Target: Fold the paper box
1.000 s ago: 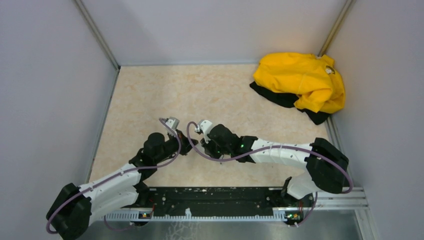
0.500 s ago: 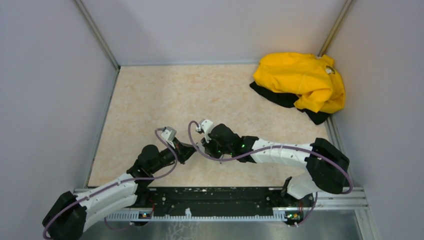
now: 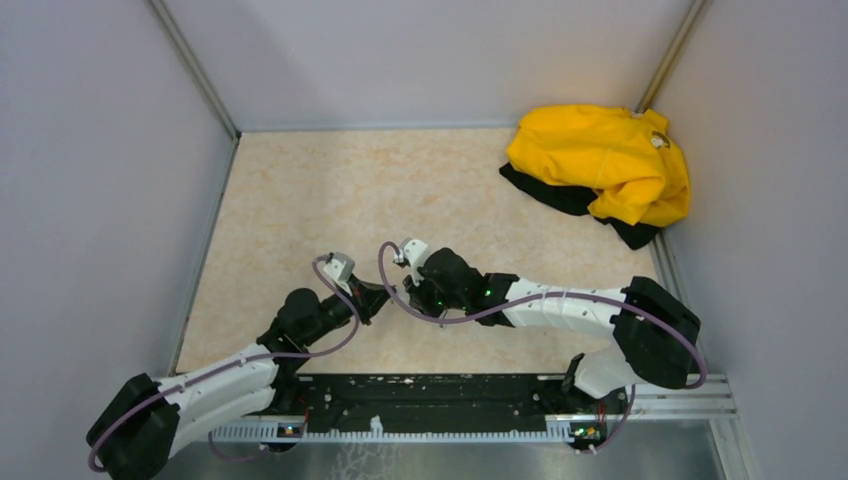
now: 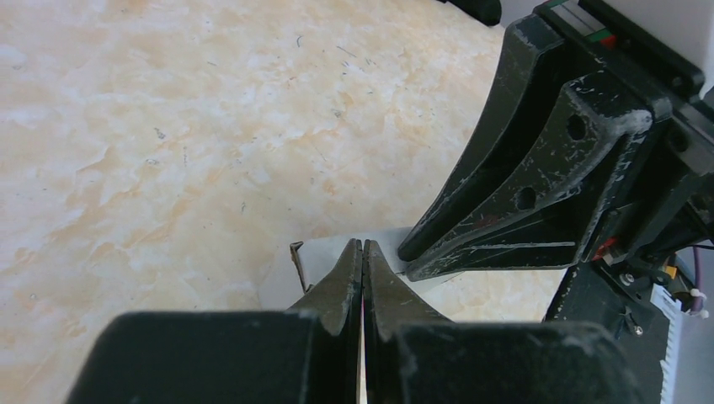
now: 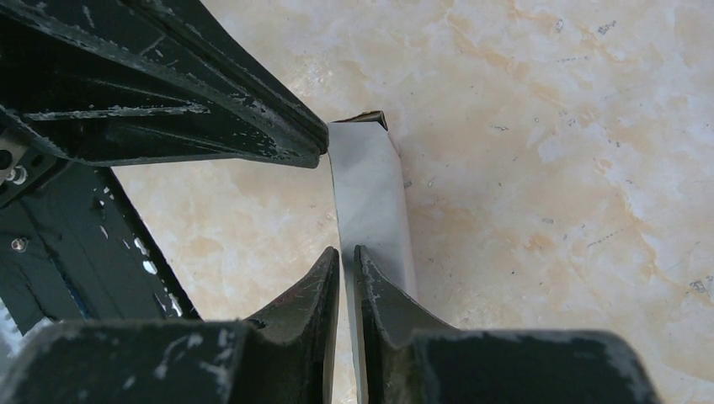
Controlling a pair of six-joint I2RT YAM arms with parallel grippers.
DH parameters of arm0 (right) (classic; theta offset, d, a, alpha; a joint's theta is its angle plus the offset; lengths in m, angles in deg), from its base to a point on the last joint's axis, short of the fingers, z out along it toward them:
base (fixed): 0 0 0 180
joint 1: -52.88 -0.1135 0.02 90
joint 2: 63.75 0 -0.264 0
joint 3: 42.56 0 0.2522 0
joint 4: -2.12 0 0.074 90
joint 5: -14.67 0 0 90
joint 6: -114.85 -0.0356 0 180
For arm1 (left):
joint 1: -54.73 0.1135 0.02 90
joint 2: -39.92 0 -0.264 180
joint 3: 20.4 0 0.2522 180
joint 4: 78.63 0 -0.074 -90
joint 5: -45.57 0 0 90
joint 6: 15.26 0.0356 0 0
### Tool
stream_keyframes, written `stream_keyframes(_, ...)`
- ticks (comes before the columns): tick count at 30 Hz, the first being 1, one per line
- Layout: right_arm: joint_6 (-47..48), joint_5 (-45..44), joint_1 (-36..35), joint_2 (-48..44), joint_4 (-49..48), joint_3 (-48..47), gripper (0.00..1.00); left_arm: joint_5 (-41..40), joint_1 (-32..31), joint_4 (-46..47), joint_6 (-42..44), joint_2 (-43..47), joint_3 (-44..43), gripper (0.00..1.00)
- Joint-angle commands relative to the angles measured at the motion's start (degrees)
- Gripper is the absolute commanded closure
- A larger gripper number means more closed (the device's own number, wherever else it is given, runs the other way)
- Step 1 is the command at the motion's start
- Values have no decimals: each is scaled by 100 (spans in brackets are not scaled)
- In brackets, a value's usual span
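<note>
The paper box [image 5: 369,181] is a narrow pale grey-white cardboard piece standing on edge just above the marbled table. It runs between the fingers of my right gripper [image 5: 347,252], which is shut on its near end. The dark fingers of my left gripper [image 5: 317,151] come in from the left and meet at the box's far edge. In the left wrist view my left gripper [image 4: 363,244] is shut, its tips against the pale box [image 4: 320,257]; whether they pinch cardboard does not show. From above, both grippers [image 3: 375,296] [image 3: 406,288] meet mid-table and hide the box.
A crumpled yellow garment [image 3: 600,160] over black cloth lies in the back right corner. Grey walls [image 3: 90,200] close in the table on three sides. A black and metal rail [image 3: 430,400] carrying both arm bases runs along the near edge.
My left arm has shifted slightly towards the near edge, its gripper still at the box. The right arm has hardly moved.
</note>
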Motion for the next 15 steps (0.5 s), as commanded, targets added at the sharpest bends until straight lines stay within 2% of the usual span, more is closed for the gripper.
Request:
stream_keyframes(1,18,-153,116,276,965,396,88,-94,-24,403,256,-131,-43,100)
stream_keyframes(7,18,-144,116,272,943,427,88,-200,-22,511,270,-445,-48,99)
stream_keyframes(15,0,-118,116,228,925,473,88,-213,-22,781,123,-1352,-39,99)
